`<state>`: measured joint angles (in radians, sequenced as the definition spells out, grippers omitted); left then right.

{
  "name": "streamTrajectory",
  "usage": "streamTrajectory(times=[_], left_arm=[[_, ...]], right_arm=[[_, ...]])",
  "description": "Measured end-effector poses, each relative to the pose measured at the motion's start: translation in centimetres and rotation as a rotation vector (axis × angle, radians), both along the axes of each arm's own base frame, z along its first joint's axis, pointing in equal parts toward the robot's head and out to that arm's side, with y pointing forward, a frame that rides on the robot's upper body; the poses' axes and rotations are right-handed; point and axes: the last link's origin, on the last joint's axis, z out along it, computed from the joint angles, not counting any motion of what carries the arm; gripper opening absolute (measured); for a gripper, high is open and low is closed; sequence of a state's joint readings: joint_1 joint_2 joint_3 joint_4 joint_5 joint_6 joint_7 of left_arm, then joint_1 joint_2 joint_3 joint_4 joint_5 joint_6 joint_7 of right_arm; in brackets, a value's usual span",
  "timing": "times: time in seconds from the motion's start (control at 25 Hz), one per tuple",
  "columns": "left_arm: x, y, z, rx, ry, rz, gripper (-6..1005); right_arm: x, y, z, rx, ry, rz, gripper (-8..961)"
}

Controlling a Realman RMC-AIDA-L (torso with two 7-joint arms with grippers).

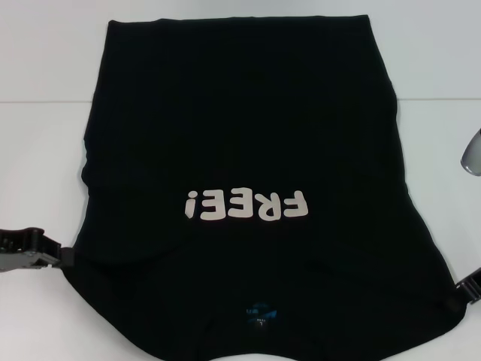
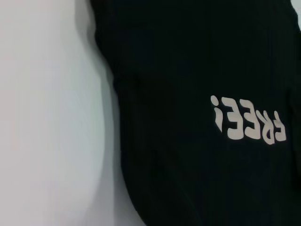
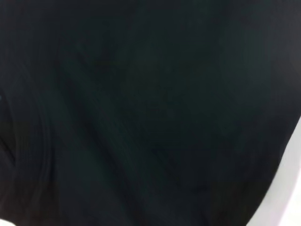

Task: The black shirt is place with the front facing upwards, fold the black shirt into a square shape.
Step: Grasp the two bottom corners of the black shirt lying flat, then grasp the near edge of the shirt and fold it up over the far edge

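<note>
Left tool sits low at the near left edge of the black shirt, its tip right up against the cloth by the shoulder; it is pinching the fabric. On the opposite side the right tool shows only as a dark piece at the near right border of the shirt, and its state cannot be made out.

The black shirt lies flat on the white worktop, front up, filling most of the middle. Its collar end is nearest the robot, with the small blue neck label close to the near edge, and the hem lies at the far side. The white letters "FREE!" run across the chest and read upside down from the head view. The sleeves look tucked in, leaving a long panel that widens toward the shoulders.

From the left wrist view the shirt's curved side edge meets bare worktop, with the lettering further in. The right wrist view is nearly all black cloth.
</note>
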<state>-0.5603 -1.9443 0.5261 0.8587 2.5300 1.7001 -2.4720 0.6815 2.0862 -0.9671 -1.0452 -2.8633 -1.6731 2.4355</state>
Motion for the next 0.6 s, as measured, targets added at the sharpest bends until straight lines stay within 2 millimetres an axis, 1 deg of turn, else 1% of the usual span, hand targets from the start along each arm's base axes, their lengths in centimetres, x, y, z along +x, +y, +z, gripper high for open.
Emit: streamTrajectory(times=[0.04, 0.24, 0.28, 0.4, 0.6], left_arm=[[0.0, 0.0, 0.0, 0.000, -0.003, -0.002, 36], [0.1, -0.1, -0.1, 0.001, -0.021, -0.016, 36], [0.1, -0.2, -0.2, -0.003, -0.026, -0.021, 36], [-0.1, -0.3, -0.2, -0.014, -0.043, -0.029, 36], [-0.2, -0.3, 0.2, 0.003, -0.073, -0.046, 36]], right_arm=[[-0.1, 0.0, 0.0, 0.003, 0.003, 0.002, 98], [-0.5, 0.5, 0.7, 0.033, 0.025, 0.020, 88], [-0.8, 0.6, 1.0, 0.045, 0.041, 0.026, 86], [-1.5, 0.8, 1.7, 0.073, 0.100, 0.035, 36], [-2.1, 1.1, 3.3, 0.134, 0.212, 0.033, 36]])
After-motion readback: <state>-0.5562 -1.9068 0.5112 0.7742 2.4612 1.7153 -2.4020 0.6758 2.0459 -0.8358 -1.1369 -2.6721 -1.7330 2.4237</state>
